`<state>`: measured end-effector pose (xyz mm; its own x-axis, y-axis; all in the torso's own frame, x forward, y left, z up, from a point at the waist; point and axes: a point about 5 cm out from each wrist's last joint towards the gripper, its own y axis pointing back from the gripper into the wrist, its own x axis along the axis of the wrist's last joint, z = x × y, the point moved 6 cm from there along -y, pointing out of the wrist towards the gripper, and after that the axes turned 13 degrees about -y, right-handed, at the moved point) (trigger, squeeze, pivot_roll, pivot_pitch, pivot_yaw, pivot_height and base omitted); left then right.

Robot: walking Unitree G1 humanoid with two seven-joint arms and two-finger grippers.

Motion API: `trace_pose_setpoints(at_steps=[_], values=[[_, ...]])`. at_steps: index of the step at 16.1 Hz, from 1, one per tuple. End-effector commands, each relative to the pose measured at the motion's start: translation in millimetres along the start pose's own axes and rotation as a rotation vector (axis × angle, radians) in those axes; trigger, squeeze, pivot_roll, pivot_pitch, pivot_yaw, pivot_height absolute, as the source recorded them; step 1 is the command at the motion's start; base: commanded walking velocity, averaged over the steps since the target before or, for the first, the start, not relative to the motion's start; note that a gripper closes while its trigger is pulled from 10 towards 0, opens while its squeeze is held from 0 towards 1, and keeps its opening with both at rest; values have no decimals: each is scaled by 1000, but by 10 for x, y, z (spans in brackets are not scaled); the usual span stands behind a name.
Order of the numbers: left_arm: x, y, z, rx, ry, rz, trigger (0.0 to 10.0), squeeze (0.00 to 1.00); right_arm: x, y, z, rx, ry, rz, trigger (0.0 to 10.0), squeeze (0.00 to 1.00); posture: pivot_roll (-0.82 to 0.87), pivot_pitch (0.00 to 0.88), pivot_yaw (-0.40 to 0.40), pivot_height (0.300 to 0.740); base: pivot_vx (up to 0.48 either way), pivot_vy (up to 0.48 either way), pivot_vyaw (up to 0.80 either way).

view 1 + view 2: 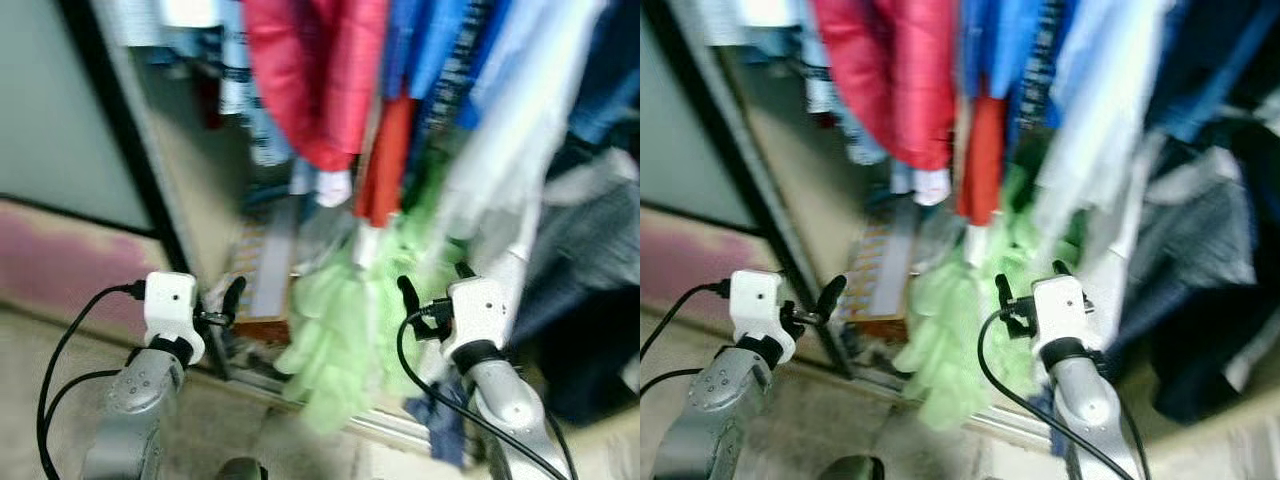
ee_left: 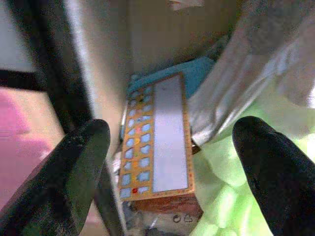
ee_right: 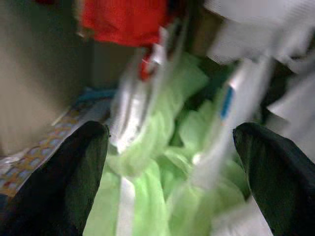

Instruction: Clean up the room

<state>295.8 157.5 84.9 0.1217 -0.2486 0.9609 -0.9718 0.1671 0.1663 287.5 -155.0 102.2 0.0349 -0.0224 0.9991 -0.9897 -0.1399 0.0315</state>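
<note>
So the robot's parked right at an open closet, and both eye views are pretty blurry. Up top there's a row of hanging clothes: a red garment [image 1: 320, 70], blue ones [image 1: 440, 50] next to it, and something pale [image 1: 520, 130] further right. A light green fluffy garment [image 1: 340, 340] hangs low and spills down to the closet floor, right over the sliding door track [image 1: 400, 425] at the front edge.

Left gripper [image 1: 222, 305] is held up in front of the closet's black door frame [image 1: 150, 170], fingers spread wide with nothing between them. In its wrist view it's looking at an orange-bordered box [image 2: 157, 142] with little blue squares on it, sitting in the closet's left corner against the side wall, with the green stuff just beside it.

Right gripper [image 1: 425, 300] is up too, near the green garment, also gaping wide and holding nothing. In its wrist view the 2 fingers [image 3: 64, 182] frame the green fabric and something red above it.
</note>
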Motion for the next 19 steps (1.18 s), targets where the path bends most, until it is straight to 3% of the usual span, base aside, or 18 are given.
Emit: trace_pose_setpoints(at_steps=[1,4,7,11,17,19], values=[[50,-24,-9,3,-14,1,10000,0,52,-4,-14,15,5,19,10000,0,-9,42,-68,740,0,0,800],[130,-79,-143,47,-70,15,10000,0,84,-96,-97,65,21,36,10000,0,-11,39,-60,740,0,0,800],[160,-89,-152,44,-52,23,10000,0,101,-161,-74,51,15,48,10000,0,-23,33,-39,740,0,0,800],[12,60,-206,136,-60,-17,10000,0,41,-50,62,-23,-56,24,10000,0,-38,26,-27,740,0,0,800],[81,67,-288,173,-47,9,10000,0,-29,8,-122,79,-165,-38,10000,0,-38,40,-22,740,0,0,800],[-2,121,-368,228,-17,-25,10000,0,-47,22,-127,89,-178,-52,10000,0,-40,43,-27,740,0,0,800]])
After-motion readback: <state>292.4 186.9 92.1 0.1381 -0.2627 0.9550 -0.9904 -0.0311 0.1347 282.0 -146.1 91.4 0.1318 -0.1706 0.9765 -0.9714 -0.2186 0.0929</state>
